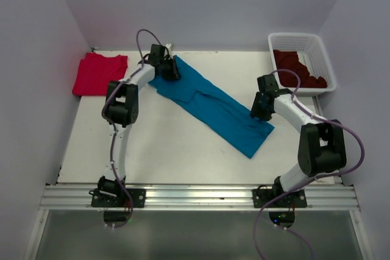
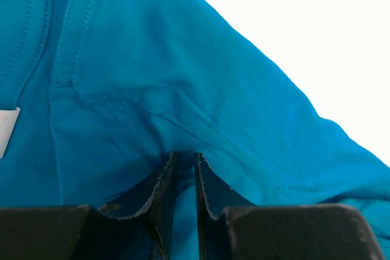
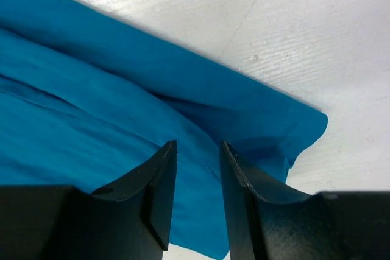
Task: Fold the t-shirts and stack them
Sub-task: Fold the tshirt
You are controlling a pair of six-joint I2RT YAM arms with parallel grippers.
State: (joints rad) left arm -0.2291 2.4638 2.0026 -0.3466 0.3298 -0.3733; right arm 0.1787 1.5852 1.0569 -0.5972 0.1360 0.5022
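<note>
Judging by layout, rated task under half done. Found red t-shirt (image 1: 97,72) folded flat at far left. Found left gripper (image 2: 184,158) pinched on far-left end of teal t-shirt (image 1: 213,105), spread as a long diagonal band across the middle. Found right gripper (image 3: 198,147) over its near-right end with jaws parted, gripping nothing. Noted maroon t-shirts (image 1: 292,65) heaped in basket (image 1: 322,53) at far right, unfolded. Could not count them; saw no stack.

Overhead from behind, both wrists close, sharing teal t-shirt (image 1: 213,105)
</note>
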